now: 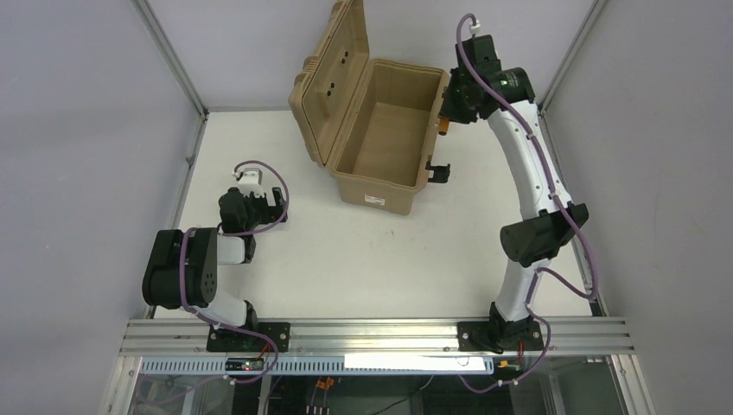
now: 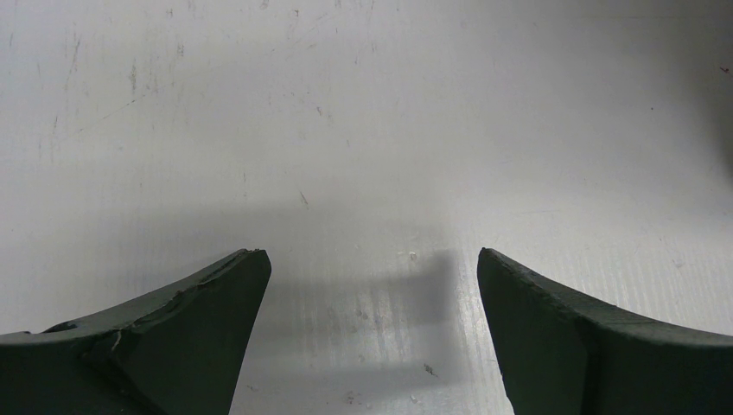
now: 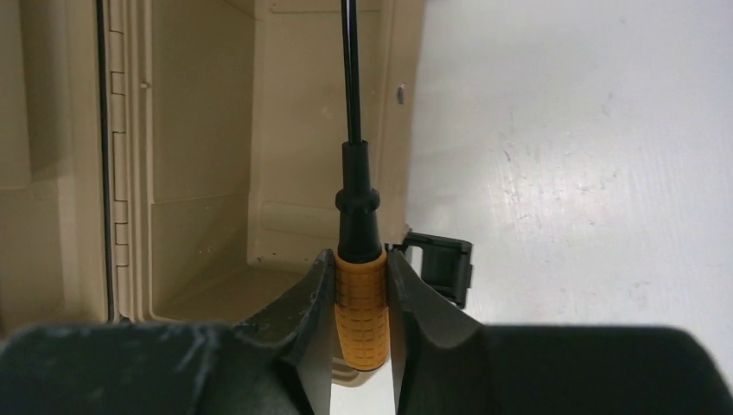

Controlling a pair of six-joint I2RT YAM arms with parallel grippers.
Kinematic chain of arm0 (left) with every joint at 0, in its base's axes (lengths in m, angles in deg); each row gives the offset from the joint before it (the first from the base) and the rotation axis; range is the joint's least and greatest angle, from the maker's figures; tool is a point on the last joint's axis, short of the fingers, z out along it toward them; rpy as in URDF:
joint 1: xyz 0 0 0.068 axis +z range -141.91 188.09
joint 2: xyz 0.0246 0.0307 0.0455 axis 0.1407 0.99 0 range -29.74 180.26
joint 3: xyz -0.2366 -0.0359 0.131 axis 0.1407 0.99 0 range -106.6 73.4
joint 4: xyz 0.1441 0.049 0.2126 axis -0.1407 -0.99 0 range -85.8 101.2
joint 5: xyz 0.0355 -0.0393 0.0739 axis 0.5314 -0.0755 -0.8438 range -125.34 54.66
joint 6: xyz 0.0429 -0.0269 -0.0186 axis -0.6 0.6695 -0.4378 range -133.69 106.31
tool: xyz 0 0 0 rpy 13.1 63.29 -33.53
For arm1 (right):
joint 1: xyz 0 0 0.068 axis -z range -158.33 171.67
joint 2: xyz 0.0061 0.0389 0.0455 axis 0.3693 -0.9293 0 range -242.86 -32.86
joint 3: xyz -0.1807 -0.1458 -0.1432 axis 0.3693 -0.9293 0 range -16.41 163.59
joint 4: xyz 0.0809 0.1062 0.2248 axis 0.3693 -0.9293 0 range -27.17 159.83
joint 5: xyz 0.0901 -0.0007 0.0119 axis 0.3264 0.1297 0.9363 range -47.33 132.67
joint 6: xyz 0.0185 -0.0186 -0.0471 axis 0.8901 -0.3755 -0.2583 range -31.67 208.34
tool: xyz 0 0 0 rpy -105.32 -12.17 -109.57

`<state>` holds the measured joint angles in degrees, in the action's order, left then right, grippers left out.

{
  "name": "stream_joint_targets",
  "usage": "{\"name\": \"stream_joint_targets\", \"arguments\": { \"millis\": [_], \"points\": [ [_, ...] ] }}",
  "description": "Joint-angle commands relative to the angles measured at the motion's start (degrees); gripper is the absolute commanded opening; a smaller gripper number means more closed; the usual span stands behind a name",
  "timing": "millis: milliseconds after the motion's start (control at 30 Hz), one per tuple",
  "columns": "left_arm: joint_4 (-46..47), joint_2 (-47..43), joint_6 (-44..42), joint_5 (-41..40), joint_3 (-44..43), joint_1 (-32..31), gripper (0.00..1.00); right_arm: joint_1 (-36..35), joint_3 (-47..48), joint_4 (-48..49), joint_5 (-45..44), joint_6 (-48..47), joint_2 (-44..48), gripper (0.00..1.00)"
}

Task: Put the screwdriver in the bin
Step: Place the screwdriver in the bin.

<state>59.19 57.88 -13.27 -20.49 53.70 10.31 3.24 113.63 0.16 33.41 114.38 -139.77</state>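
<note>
The tan bin (image 1: 380, 143) stands open at the back middle of the table, its ribbed lid (image 1: 333, 73) raised to the left. My right gripper (image 1: 447, 117) hovers at the bin's right rim, shut on the screwdriver (image 3: 360, 298). In the right wrist view the orange handle sits between the fingers (image 3: 315, 303) and the thin black shaft (image 3: 352, 69) points away along the bin's right wall (image 3: 302, 130). A bit of orange (image 1: 442, 128) shows below the gripper in the top view. My left gripper (image 1: 275, 201) is open and empty, low over the table at the left (image 2: 372, 255).
Black latches hang on the bin's right side (image 1: 439, 173), one seen in the right wrist view (image 3: 442, 266). A white label (image 1: 374, 200) is on the bin's front. Frame posts stand at the table's back corners (image 1: 173, 56).
</note>
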Motion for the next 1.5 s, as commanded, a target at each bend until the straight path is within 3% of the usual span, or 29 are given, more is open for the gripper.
{"name": "stream_joint_targets", "arguments": {
  "millis": [0, 533, 833, 1067, 1467],
  "points": [
    [1.8, -1.1, -0.6, -0.3, -0.5, -0.1, 0.99, -2.9, 2.9, 3.7, -3.8, 5.0, -1.7, 0.00],
    [1.8, -1.1, -0.6, -0.3, -0.5, -0.1, 0.99, -9.1, 5.7, 9.9, -6.4, 9.7, -12.1, 0.00],
    [1.8, -1.1, -0.6, -0.3, -0.5, -0.1, 0.99, -9.3, -4.6, 16.7, -12.2, 9.8, -13.3, 0.00],
    [1.8, -1.1, -0.6, -0.3, -0.5, -0.1, 0.99, -9.5, -10.7, 22.5, -11.5, 10.6, -15.4, 0.00],
    [1.8, -1.1, -0.6, -0.3, -0.5, -0.1, 0.99, -10.9, -13.1, 26.4, -10.3, 12.1, -23.8, 0.00]
  ]
}}
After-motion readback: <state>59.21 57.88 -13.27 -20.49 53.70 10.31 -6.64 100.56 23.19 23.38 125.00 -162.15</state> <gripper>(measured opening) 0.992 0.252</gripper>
